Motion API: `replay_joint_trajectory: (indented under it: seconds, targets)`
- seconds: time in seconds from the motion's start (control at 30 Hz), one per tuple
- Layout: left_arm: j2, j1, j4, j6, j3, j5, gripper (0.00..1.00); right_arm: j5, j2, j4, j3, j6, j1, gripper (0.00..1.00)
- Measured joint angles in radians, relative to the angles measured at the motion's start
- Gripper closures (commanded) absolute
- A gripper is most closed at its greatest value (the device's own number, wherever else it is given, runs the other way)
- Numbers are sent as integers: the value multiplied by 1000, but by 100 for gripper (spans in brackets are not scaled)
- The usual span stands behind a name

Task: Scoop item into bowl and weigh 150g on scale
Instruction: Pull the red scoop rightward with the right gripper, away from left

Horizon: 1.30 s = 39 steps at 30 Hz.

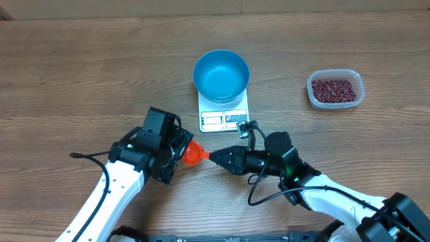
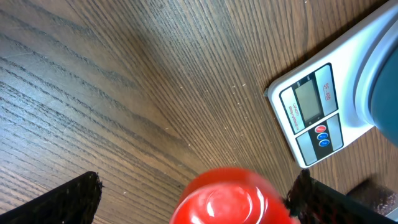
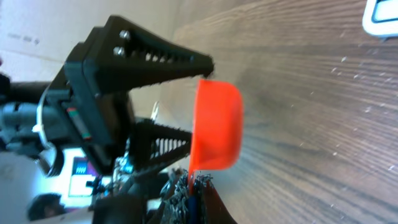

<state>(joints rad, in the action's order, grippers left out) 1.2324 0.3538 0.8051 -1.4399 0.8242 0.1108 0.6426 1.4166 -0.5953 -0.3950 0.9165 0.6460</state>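
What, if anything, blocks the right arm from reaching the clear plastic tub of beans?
Probably nothing: bare wooden table lies between the right claw and that tub, and the open left claw only flanks the red scoop.

Blue bowl (image 1: 221, 74); white scale (image 1: 224, 119); red scoop (image 1: 194, 153); dark-red beans (image 1: 332, 89).

You're working on a matt, grainy wood table (image 1: 80, 74). Your red scoop (image 2: 233, 199) is glossy plastic, the white scale (image 2: 311, 112) smooth plastic, the blue bowl (image 1: 221, 75) smooth and faintly shiny, the tub (image 1: 335, 89) clear plastic.
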Motion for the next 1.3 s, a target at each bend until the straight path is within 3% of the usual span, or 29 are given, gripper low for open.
replay_joint_trajectory:
  seconds: [0.3,0.7,0.97,1.3]
  targets:
    - [0,0,0,0,0,0,0,226,0,11,0,-5,-51,96]
    - [0,0,0,0,0,-2,0,286,0,47,0,-83,-117,96]
    - [0,0,0,0,0,-41,0,273,-95,347,-2,-192,-242,96]
    - [0,0,0,0,0,-68,0,66,-548,724,-2,-277,-260,96]
